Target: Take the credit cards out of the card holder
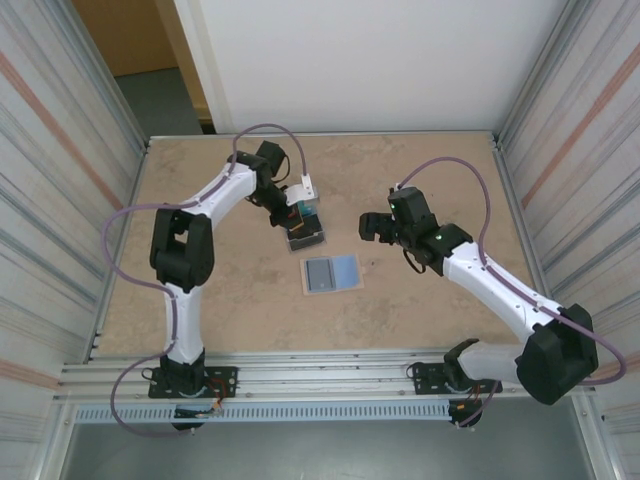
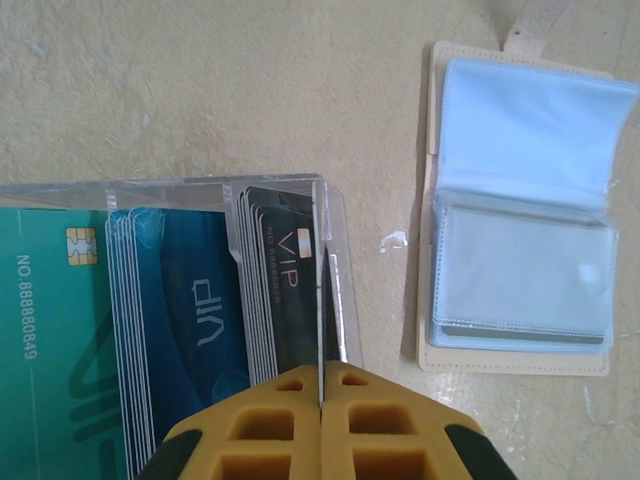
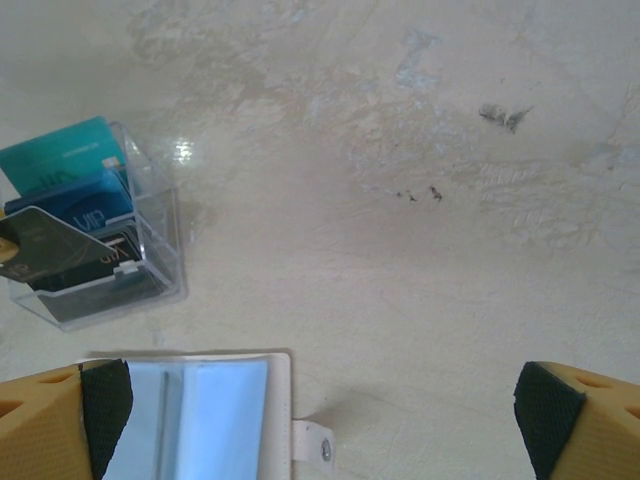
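Pinching 1 dark card (image 3: 48,245) in the left gripper (image 2: 321,385), at the clear box (image 3: 160,215). Spreading the right gripper (image 3: 322,420) wide, near the card holder (image 2: 525,270), open on the table (image 1: 200,315). Seemingly emptied already, pockets being cloudy; left to do: release into the box.

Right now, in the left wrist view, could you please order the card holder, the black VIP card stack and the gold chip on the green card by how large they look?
Largest to smallest:
1. Card holder
2. Black VIP card stack
3. Gold chip on the green card
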`<act>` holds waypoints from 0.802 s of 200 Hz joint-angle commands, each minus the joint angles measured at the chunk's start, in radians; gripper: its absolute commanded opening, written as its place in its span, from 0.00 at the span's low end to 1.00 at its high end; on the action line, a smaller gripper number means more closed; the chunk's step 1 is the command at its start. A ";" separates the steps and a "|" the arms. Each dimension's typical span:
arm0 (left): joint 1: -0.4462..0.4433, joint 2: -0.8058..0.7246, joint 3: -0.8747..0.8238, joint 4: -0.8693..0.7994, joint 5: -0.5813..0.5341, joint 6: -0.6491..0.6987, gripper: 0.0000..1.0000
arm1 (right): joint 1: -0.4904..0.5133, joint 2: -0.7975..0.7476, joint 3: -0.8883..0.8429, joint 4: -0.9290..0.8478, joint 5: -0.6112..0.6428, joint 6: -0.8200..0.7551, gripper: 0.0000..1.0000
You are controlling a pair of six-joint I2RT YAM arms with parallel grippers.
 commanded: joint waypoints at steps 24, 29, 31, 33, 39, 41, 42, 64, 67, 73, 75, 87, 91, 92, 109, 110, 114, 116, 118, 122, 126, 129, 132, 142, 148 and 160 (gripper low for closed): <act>-0.004 0.054 0.034 -0.045 -0.041 0.016 0.00 | 0.015 -0.030 -0.012 -0.018 0.033 0.035 0.99; -0.003 0.056 0.034 -0.046 -0.043 0.016 0.00 | 0.017 -0.030 -0.012 -0.019 0.033 0.036 0.99; -0.005 0.055 0.036 -0.046 -0.044 0.016 0.00 | 0.018 -0.030 -0.013 -0.019 0.034 0.036 0.99; -0.004 0.057 0.036 -0.047 -0.043 0.016 0.00 | 0.018 -0.030 -0.012 -0.019 0.034 0.037 0.99; -0.004 0.059 0.035 -0.048 -0.044 0.016 0.00 | 0.020 -0.030 -0.012 -0.020 0.036 0.038 0.99; -0.005 0.059 0.034 -0.048 -0.045 0.016 0.00 | 0.020 -0.030 -0.012 -0.021 0.036 0.037 0.99; -0.005 0.059 0.034 -0.048 -0.045 0.016 0.00 | 0.020 -0.030 -0.012 -0.021 0.036 0.037 0.99; -0.006 0.064 0.034 -0.048 -0.044 0.012 0.00 | 0.026 -0.030 -0.013 -0.021 0.040 0.043 0.99; -0.006 0.063 0.036 -0.048 -0.044 0.012 0.00 | 0.026 -0.030 -0.014 -0.021 0.041 0.043 0.99; -0.008 0.063 0.036 -0.048 -0.043 0.010 0.06 | 0.028 -0.030 -0.013 -0.023 0.045 0.043 0.99; -0.009 0.064 0.037 -0.048 -0.041 0.009 0.08 | 0.029 -0.030 -0.012 -0.024 0.048 0.044 0.99; -0.013 0.059 0.038 -0.047 -0.036 0.006 0.24 | 0.034 -0.030 -0.010 -0.030 0.064 0.048 0.99; -0.014 0.057 0.038 -0.046 -0.035 0.004 0.27 | 0.036 -0.032 -0.010 -0.032 0.071 0.048 0.99; -0.015 0.056 0.038 -0.046 -0.034 0.004 0.28 | 0.036 -0.032 -0.010 -0.032 0.071 0.050 0.99; -0.021 0.040 0.041 -0.043 -0.028 -0.005 0.32 | 0.044 -0.039 -0.010 -0.035 0.081 0.049 0.99; -0.023 0.038 0.041 -0.042 -0.028 -0.005 0.32 | 0.045 -0.040 -0.010 -0.035 0.082 0.049 0.99; -0.025 0.032 0.042 -0.041 -0.027 -0.007 0.32 | 0.047 -0.043 -0.009 -0.035 0.085 0.049 0.99; -0.026 0.028 0.042 -0.041 -0.027 -0.007 0.33 | 0.049 -0.043 -0.011 -0.035 0.086 0.049 0.99; -0.026 0.025 0.042 -0.041 -0.027 -0.007 0.33 | 0.050 -0.044 -0.012 -0.035 0.088 0.049 0.99; -0.029 0.018 0.041 -0.040 -0.028 -0.007 0.33 | 0.053 -0.047 -0.009 -0.035 0.090 0.049 0.99; -0.032 0.009 0.041 -0.041 -0.027 -0.007 0.33 | 0.054 -0.048 -0.010 -0.037 0.095 0.053 0.99; -0.034 0.007 0.039 -0.040 -0.027 -0.006 0.33 | 0.057 -0.051 -0.010 -0.039 0.099 0.054 0.99; -0.036 0.006 0.039 -0.040 -0.026 -0.006 0.33 | 0.059 -0.052 -0.010 -0.040 0.102 0.053 0.99; -0.042 -0.041 0.035 -0.040 -0.024 -0.007 0.33 | 0.060 -0.056 -0.004 -0.050 0.105 0.056 0.99; -0.047 -0.058 0.034 -0.040 -0.022 -0.007 0.33 | 0.061 -0.056 -0.001 -0.057 0.109 0.063 0.99; -0.053 -0.096 0.019 -0.037 -0.018 -0.015 0.33 | 0.061 -0.056 0.003 -0.073 0.123 0.071 0.99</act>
